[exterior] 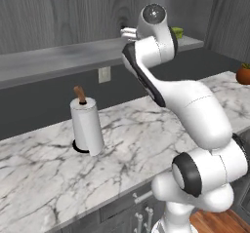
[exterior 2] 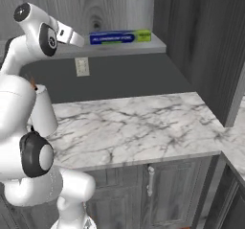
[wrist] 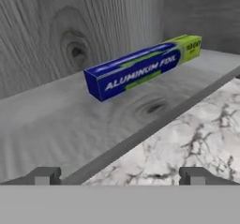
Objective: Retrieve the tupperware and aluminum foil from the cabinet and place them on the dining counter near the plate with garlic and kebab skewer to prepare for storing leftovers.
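The foil (wrist: 143, 67) is shown lying flat on the cabinet shelf (wrist: 56, 120), close to the back wall, with its green-yellow end turned toward the shelf's far corner; in the right base view the box (exterior 2: 119, 37) is seen near the shelf's right end. No tub is made out on the visible stretch of shelf. The gripper (wrist: 119, 175) is held short of the box, just above the shelf's front edge, with its fingers (wrist: 44, 175) spread wide and nothing between them. The box is seen at a slant across the hand view, so the jaws are not squared to its narrow width. Below the shelf, a marble worktop (exterior: 132, 139) is shown, bearing a paper-towel roll (exterior: 87, 125).

Risks, as judged: if the advance is made without turning the hand, the box may be caught along its length or corner, pushed against the back wall, or spun away. A low approach may bring the fingers against the shelf edge.
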